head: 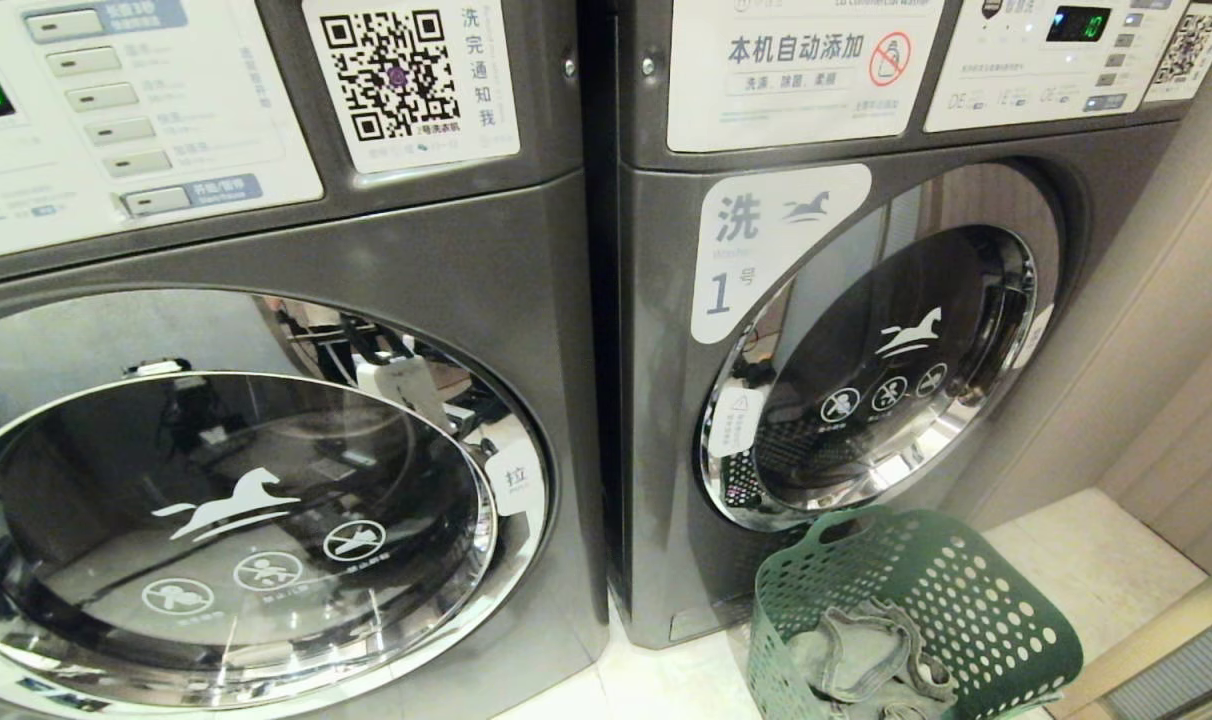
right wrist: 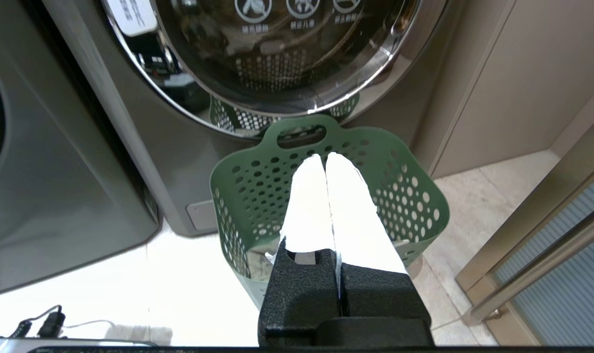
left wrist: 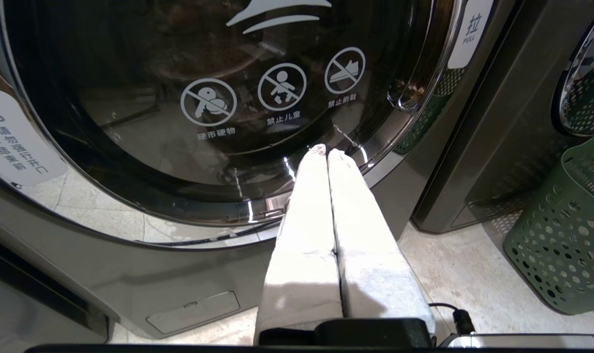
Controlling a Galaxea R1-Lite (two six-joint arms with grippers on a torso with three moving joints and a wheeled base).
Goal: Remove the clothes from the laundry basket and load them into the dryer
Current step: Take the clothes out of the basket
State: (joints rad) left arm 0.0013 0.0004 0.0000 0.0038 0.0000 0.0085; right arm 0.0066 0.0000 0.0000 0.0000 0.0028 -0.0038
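Pre-grasp stage — green laundry basket (head: pixel 916 620) sits lower right of the head view, grey clothes (head: pixel 866 660) inside. Right gripper (right wrist: pixel 325 159) pressed together above it, left gripper (left wrist: pixel 326 152) likewise, both empty. Next — machine door (head: pixel 886 370) needs opening.

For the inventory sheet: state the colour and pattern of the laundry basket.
Green, perforated with round holes: the laundry basket, clearest in the right wrist view.

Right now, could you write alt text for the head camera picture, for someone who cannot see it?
Two grey front-loading machines stand side by side with round doors shut: left machine, right machine. A green perforated laundry basket sits on the floor before the right one, holding grey clothes. No robot arm shows.
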